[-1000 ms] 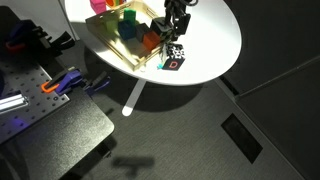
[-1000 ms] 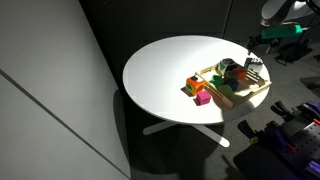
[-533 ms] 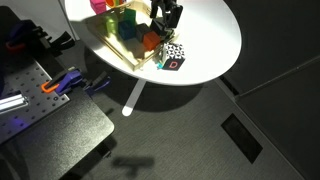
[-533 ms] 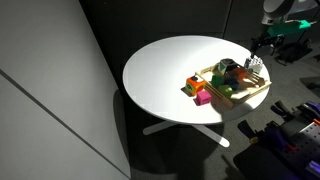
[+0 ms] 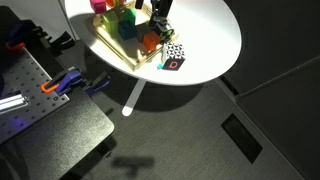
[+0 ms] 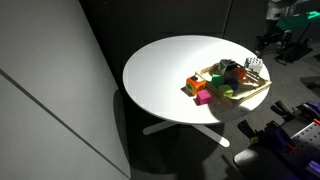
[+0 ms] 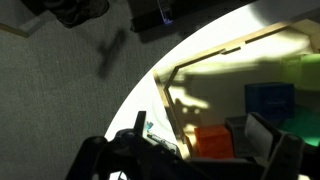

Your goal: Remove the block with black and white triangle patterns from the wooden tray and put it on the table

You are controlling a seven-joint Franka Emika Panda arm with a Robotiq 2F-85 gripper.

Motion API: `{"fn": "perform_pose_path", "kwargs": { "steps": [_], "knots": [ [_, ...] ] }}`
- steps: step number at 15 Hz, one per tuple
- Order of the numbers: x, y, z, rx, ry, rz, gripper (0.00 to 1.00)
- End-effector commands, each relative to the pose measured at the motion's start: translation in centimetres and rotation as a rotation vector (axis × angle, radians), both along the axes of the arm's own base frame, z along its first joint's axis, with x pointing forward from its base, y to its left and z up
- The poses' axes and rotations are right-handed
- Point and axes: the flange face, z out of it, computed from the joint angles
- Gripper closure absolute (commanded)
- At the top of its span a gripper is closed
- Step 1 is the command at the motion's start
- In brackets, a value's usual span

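Observation:
The block [image 5: 173,57], a small cube with a black-and-white patterned top and a dark side face with a reddish ring, stands on the white table [image 5: 215,35] just off the corner of the wooden tray [image 5: 118,53]. It also shows in an exterior view [image 6: 254,63] at the tray's far edge. My gripper [image 5: 160,14] hangs open and empty above the tray, apart from the block. In the wrist view my gripper [image 7: 205,150] has its jaws spread wide over the tray rim [image 7: 215,55]. The block is not clear there.
The tray [image 6: 243,97] holds several coloured blocks: orange [image 7: 212,140], blue [image 7: 270,100], green and yellow-green. Pink and orange blocks [image 6: 197,90] sit beside the tray. Equipment with orange clamps [image 5: 55,85] stands below the table. The table edge is close to the block.
My gripper has lifted and drawn back from over the block toward the tray's middle. The block has stayed where it stands on the table.

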Motion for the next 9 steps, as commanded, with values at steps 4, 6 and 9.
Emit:
{"fn": "perform_pose_path", "kwargs": {
  "steps": [4, 6, 9],
  "knots": [
    [-2.6, 1.1, 3.9, -0.001, -0.019, 0.026, 0.0],
    [-3.0, 1.3, 4.6, 0.002, -0.048, 0.018, 0.0],
    [-3.5, 1.4, 5.6, 0.003, -0.09, 0.007, 0.0]
  ]
}}
